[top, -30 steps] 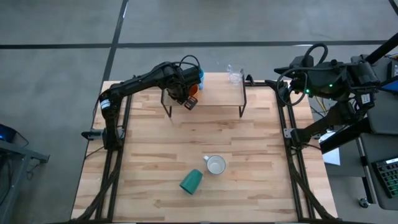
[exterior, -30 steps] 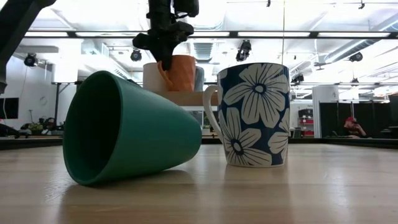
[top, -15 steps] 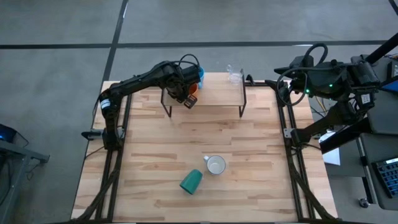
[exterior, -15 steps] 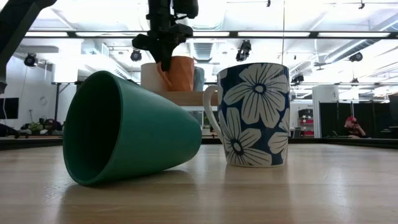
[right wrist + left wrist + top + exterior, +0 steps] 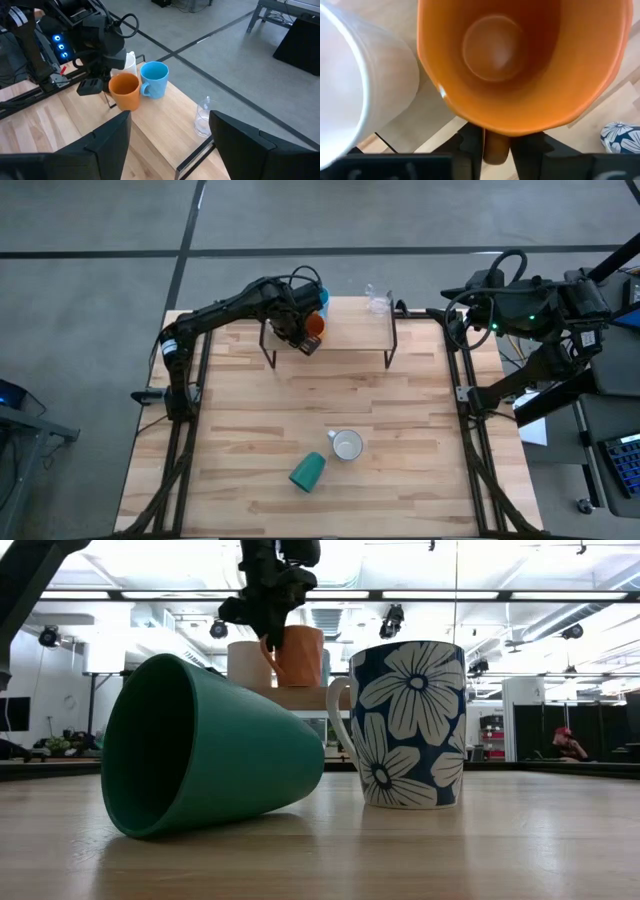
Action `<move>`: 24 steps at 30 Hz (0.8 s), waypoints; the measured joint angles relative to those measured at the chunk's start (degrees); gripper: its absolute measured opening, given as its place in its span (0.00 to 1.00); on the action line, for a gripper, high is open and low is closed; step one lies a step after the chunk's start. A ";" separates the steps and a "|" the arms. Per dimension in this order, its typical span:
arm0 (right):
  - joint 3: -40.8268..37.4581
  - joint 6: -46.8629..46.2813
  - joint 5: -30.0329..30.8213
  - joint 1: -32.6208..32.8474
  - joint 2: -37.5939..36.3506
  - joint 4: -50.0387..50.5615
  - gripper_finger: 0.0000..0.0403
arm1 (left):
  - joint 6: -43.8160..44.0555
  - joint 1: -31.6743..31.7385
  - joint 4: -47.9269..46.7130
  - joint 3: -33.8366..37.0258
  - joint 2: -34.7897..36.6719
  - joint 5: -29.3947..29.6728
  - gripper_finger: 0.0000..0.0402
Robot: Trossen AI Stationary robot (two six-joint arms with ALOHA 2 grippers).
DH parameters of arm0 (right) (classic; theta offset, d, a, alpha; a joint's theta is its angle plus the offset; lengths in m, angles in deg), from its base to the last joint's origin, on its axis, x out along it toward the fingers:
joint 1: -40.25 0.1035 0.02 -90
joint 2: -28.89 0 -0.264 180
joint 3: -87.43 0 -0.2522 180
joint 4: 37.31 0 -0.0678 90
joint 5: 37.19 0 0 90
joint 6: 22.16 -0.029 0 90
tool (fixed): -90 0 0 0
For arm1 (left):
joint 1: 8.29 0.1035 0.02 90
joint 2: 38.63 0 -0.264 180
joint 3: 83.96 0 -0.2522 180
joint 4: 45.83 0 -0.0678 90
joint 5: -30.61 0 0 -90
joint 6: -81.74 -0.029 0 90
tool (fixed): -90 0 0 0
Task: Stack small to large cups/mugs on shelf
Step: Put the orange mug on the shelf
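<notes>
My left gripper is over the left end of the shelf, starting to open around the orange mug. A white mug stands just to its left on the shelf. The light blue mug stands behind it and the clear glass at the shelf's far right corner. Near the table's front, the dark green cup lies on its side beside an upright flowered mug. My right gripper is open, parked off the table's far right corner. My left gripper holds the orange mug by its handle, between the two fingers. It comes from above, pointing down beside the mug's wall. The mug stays upright, with its base at the shelf board or just above it; I cannot tell which.
The shelf's middle and right part is bare wood. Wide open tabletop lies between the shelf and the two cups at the front. The right arm stands beyond the table's right edge.
My left gripper has carried the orange mug a little toward the table's right along the shelf, away from the white mug, which now shows more fully. The mug has stayed upright and the hold has begun to open.
</notes>
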State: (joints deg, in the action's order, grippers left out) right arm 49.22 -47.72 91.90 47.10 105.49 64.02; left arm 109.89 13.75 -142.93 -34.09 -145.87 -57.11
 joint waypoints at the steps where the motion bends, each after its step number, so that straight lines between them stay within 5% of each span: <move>1: 0.00 0.00 0.00 0.00 0.00 0.00 0.65 | 0.01 0.01 0.04 -0.03 0.01 -0.02 0.20; 24: -0.01 0.02 0.00 -0.01 0.00 0.01 0.65 | 0.55 0.12 0.19 -0.06 0.13 5.52 0.27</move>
State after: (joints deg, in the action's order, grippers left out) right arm 49.21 -47.70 91.90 47.09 105.49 64.03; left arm 110.44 13.87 -142.74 -34.15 -145.74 -51.59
